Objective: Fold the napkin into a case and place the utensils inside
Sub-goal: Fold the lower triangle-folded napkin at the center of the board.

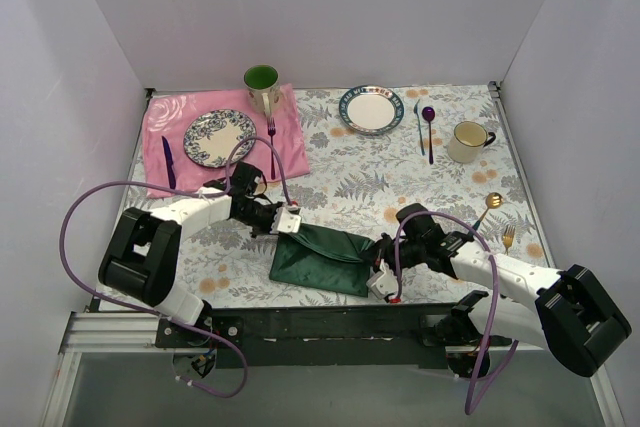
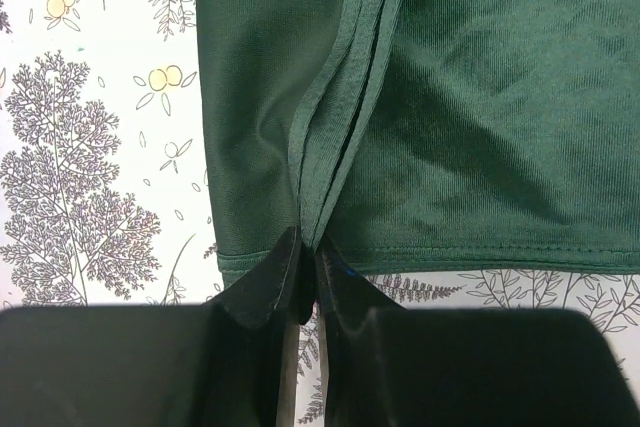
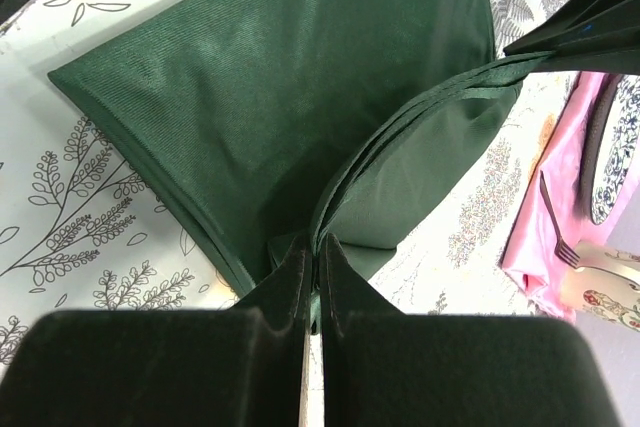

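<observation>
Left end effector (image 2: pixel 308 250) and right end effector (image 3: pixel 316 247) pinch opposite napkin (image 1: pixel 320 257) edges.

Overhead view looks down; 2 close wrist views share napkin (image 2: pixel 470 97).

The left arm (image 1: pixel 190 212) stretches low from its base at 8 o'clock on the table toward 3 o'clock, with the wrist roughly level. The left gripper (image 1: pixel 291 219) has its jaws pressed together on a raised fold of the napkin (image 1: pixel 325 257). The right arm (image 1: pixel 500 272) reaches from 4 o'clock toward 10 o'clock, and its wrist then bends back toward 7 o'clock. The right gripper (image 1: pixel 381 283) is clamped on the same fold's other end, its jaws almost meeting.
</observation>
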Robot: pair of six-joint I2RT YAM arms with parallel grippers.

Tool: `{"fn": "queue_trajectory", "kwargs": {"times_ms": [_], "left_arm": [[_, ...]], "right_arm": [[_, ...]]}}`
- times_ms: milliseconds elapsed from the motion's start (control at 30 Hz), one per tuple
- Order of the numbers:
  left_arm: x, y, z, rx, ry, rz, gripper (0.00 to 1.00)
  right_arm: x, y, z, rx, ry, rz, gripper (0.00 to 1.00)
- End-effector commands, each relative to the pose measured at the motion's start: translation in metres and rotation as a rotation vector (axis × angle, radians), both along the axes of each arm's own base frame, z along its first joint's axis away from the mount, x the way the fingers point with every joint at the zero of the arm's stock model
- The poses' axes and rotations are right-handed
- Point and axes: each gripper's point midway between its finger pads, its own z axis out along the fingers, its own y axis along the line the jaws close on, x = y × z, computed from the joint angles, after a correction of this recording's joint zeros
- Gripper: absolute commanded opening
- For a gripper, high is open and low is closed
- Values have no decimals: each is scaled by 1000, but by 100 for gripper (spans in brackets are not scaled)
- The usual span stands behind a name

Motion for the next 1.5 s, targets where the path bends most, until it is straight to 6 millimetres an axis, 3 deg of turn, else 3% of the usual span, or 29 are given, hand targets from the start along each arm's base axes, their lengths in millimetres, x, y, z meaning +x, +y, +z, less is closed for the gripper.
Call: {"fn": "queue_trajectory", "kwargs": {"times_ms": [0,167,233,267,300,400,567,800,867,900,967,1000,1133,1267,1467], "left_arm": [[-1,0,7,-5,-33,-8,4],[-2,-2,7,-9,-29,-9,6],[-5,-3,7,-7,-26,-14,8],[-6,-4,7,-6,-28,-19,8],[-7,-4,6,-3,-27,-20,11],[-9,-5,6,-1,-19,-21,19],[-14,-5,9,-6,-21,-31,25],[-19,-2,7,5,-25,-46,23],[-18,-3,8,0,-28,-48,22],[-18,-4,9,-2,-28,-47,22],[-19,-5,9,-4,-27,-51,20],[-19,-6,10,-4,-27,-52,20],[-20,-5,7,3,-30,-56,19],[-21,-5,8,1,-30,-55,19],[-22,-4,7,4,-29,-52,19]], "right_arm": [[-9,-1,-2,-3,-1,46,1],[-11,-1,-5,-8,-3,58,5],[-11,-1,-5,-11,-4,60,11],[-11,-2,-5,-11,-7,61,16],[-10,-2,-4,-11,-8,61,31],[-11,-1,1,-3,-5,58,54],[-10,-4,23,10,-12,21,64],[-1,0,68,117,44,-128,65],[6,0,73,130,132,-231,62],[13,4,86,158,148,-269,61],[18,5,82,135,301,-393,56],[24,8,91,151,348,-444,55],[34,13,83,107,575,-625,50],[31,16,77,78,749,-716,41],[25,14,59,32,877,-786,42]]}}
